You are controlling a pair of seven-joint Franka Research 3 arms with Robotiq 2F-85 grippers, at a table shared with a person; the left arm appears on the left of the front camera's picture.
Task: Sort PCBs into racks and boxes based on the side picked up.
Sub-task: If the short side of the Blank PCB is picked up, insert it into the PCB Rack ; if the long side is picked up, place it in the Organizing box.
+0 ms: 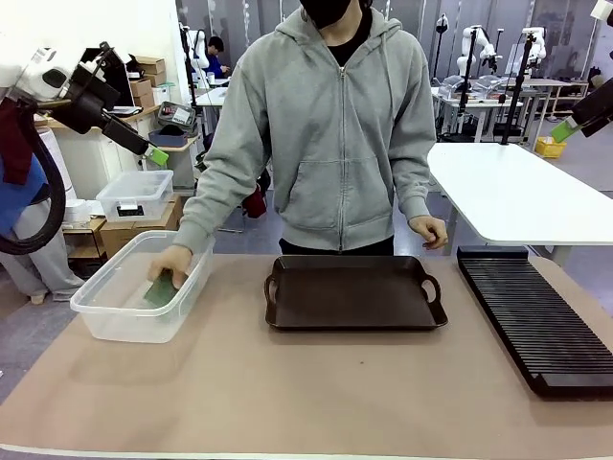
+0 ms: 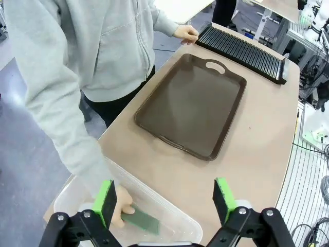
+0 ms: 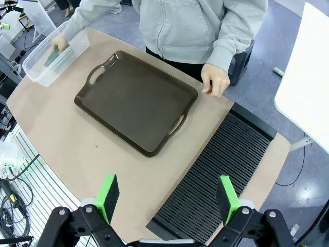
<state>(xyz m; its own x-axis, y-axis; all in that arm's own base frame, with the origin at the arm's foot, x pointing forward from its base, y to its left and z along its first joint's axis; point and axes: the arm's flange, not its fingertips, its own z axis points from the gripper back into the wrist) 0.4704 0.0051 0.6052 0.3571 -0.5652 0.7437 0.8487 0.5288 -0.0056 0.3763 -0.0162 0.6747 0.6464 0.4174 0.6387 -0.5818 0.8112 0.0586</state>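
Table layout, seen from the robot's side

The tray (image 1: 354, 292) lay at the middle of the table (image 1: 287, 393), with the box (image 1: 124, 311) to its left and the rack (image 1: 541, 321) to its right near the table's edge. The person stood behind the tray at the far side, one hand (image 1: 172, 261) reaching into the box on what seemed to be a PCB (image 1: 160, 290), the other hand (image 1: 428, 230) at the far edge between tray and rack.

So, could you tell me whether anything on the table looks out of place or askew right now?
Nothing stands out. The tray lies flat and bare, the rack sits straight, and the person's hand holds a green PCB inside the clear box.
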